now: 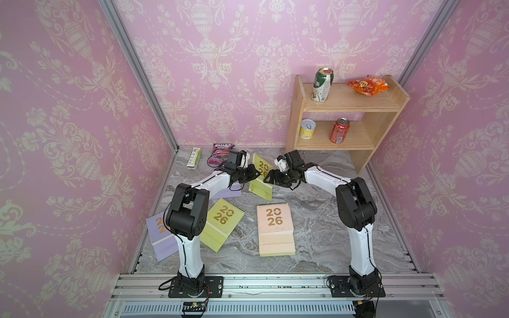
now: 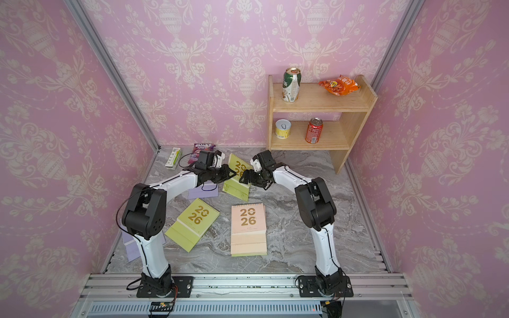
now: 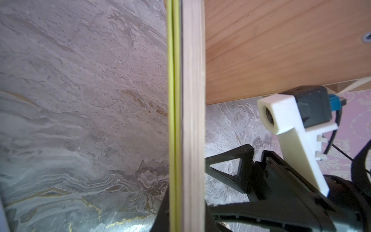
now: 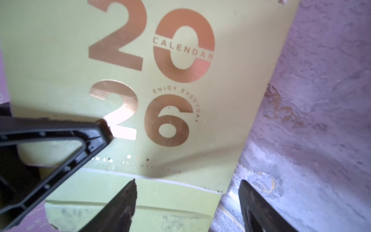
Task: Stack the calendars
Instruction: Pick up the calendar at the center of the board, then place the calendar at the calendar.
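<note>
Edge-on against our left wrist camera, the yellow-green calendar [image 3: 192,100] at the far middle of the table [image 1: 316,209] sits pinched in our left gripper [image 1: 258,174], our right gripper [image 1: 268,179] spread just beside it, so we fear its hinged base swinging loose and dragging when lifted.

Calendars [image 1: 275,220] spread on table [image 1: 316,214]; shelf [image 1: 380,129] behind right; pouch [image 1: 219,151] behind left.
</note>
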Action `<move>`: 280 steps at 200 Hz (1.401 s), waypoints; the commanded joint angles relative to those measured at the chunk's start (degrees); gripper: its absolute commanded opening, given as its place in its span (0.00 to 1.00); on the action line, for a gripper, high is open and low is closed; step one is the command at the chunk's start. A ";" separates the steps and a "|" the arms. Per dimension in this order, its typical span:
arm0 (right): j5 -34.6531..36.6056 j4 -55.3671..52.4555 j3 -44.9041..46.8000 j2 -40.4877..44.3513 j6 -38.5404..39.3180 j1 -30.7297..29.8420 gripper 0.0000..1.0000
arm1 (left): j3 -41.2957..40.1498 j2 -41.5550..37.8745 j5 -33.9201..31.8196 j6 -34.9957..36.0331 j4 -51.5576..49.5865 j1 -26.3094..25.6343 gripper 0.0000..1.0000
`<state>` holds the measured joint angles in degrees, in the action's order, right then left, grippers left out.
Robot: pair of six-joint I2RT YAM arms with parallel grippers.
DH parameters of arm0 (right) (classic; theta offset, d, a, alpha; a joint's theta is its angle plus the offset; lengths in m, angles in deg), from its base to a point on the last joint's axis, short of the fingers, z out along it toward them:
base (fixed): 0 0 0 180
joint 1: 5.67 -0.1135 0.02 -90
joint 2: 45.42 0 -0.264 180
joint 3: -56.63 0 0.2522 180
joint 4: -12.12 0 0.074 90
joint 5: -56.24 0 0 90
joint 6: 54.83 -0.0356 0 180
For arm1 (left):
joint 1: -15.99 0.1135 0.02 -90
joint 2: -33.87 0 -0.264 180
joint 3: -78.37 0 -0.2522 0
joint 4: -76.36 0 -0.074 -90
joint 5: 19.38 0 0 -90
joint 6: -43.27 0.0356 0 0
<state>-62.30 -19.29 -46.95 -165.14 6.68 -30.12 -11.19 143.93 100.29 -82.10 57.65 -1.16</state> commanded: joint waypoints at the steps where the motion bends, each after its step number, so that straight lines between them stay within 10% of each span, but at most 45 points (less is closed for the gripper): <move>1: 0.82 2.54 4.42 7.01 0.72 0.81 0.81 | -0.69 -5.26 0.75 1.64 0.61 -0.35 0.00; 103: -11.77 13.05 30.59 37.67 -3.55 3.42 0.82 | -17.75 -30.47 6.70 -3.01 8.69 -1.46 0.00; 280: -14.53 33.25 41.46 42.96 -13.72 -4.87 0.81 | -33.84 -47.78 10.31 -10.59 19.58 -7.33 0.00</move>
<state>-77.16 9.41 -5.91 -121.26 -5.32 -33.50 -44.39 98.06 108.68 -90.50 71.96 -7.61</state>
